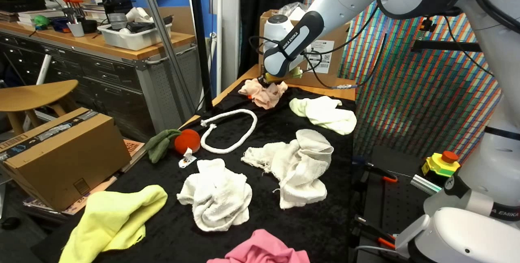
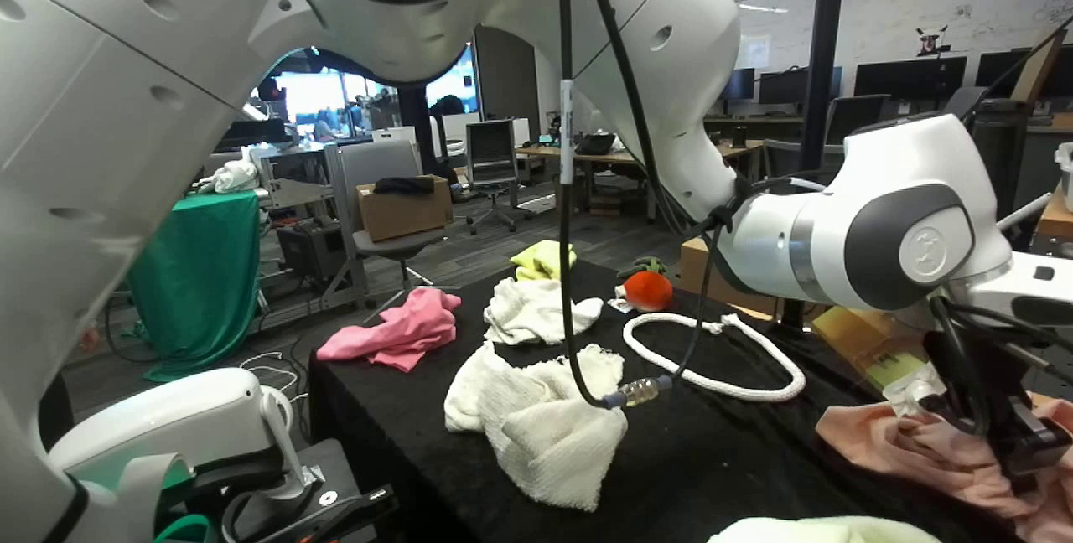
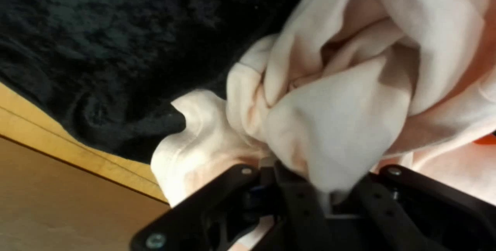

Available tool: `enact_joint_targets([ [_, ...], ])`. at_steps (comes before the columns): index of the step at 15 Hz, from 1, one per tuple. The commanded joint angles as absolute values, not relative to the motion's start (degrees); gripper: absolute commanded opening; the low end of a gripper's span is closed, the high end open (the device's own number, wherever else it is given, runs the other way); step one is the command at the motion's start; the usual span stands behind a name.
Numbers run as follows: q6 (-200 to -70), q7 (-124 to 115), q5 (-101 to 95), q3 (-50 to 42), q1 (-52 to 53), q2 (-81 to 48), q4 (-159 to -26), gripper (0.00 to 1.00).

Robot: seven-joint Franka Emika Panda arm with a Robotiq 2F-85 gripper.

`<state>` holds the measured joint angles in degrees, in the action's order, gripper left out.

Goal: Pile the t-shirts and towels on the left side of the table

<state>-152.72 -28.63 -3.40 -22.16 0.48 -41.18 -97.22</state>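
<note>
Pick-up is apparently in hand: the peach cloth [image 3: 341, 115] is pinched by the gripper [image 3: 319, 179] (at a bunched fold). Lifting clear of the table [image 1: 276, 123] should follow.

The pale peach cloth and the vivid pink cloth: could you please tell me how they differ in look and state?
Colour: the pale peach cloth is muted; the vivid pink cloth is stronger in tone. State: the peach cloth appears pinched in the black end effector; the pink cloth lies clear of it. Place: the peach cloth and the pink cloth are near opposite ends of the black table. Both are rumpled fabric.
</note>
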Motion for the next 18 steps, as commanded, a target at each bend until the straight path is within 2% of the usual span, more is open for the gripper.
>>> enact_joint_targets([
  [1, -150.0, -28.26, -6.78, -23.89, 3.16, -35.05, -100.94, 0.09],
  [6, -147.51, -23.02, -10.79, -21.1, 3.07, -25.06, -105.96, 0.12],
  [18, -142.75, -11.05, -18.83, -9.73, 2.55, -5.51, -116.58, 0.11],
])
